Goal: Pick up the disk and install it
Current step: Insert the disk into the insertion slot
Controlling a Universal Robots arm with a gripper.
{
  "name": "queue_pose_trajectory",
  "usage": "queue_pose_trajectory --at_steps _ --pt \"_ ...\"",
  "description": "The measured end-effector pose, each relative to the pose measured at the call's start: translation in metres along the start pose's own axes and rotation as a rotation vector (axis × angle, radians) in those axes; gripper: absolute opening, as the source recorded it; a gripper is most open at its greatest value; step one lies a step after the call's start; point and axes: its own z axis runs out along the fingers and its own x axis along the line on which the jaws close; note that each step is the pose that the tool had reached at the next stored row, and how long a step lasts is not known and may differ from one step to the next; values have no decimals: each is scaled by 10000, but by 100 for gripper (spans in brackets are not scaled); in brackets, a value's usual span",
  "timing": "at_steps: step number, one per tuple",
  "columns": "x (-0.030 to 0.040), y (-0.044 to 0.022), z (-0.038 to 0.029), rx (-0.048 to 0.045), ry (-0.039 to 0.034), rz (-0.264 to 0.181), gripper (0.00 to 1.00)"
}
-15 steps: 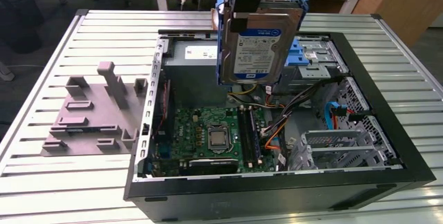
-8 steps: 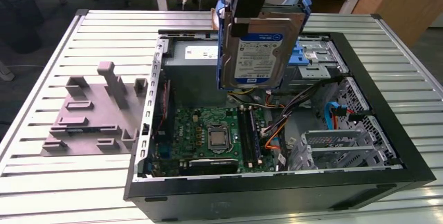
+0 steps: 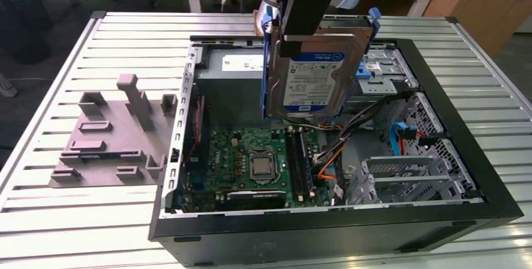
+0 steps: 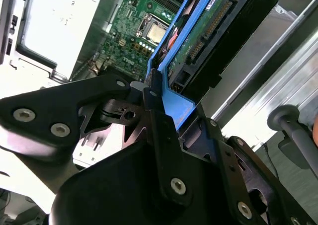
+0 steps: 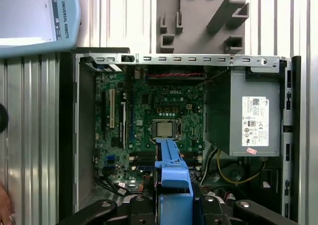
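- Black two-fingered gripper (image 3: 298, 43) is hanging over the open black desktop computer case (image 3: 332, 222). The case is lying open side up on the slatted silver metal table (image 3: 50, 219).
- Jaws are pressing together on the disk (image 3: 318, 73), a flat silver-grey hard drive with a white and blue label and a blue plastic frame. They are pinching it at its upper end.
- The disk is hanging upright on edge with its label facing the exterior camera. It is above the green motherboard (image 3: 253, 163) and appears to be touching nothing but the gripper.
- Judgement: gripping the top end is leaving the lower end free. In the second wrist view the connector row is showing on the upper end of the disk (image 4: 208, 31), facing up toward the gripper.
- The fingers (image 4: 159, 130) are biting on the blue frame rather than the bare metal body. This is probably because the frame's edge is giving a firm lip and sparing the circuit board side.
- In the first wrist view, looking down, the disk (image 5: 171, 173) is showing edge-on over the motherboard. It is sitting near the large grey metal power-supply box with a white sticker (image 5: 243, 118) but apart from it.
- A grey moulded fixture block with upright slots (image 3: 112, 135) is sitting on the table to the exterior view's left of the case, well apart from the disk.
- Judgement: the pick-up is done, and the disk is not yet seated anywhere in the case.
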Motion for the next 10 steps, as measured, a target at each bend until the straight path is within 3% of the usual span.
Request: queue_pose_trajectory --at_steps 7,10 --pt "14 0 -1 -1 4 0 37" --pt "66 -1 -1 0 2 -1 37"
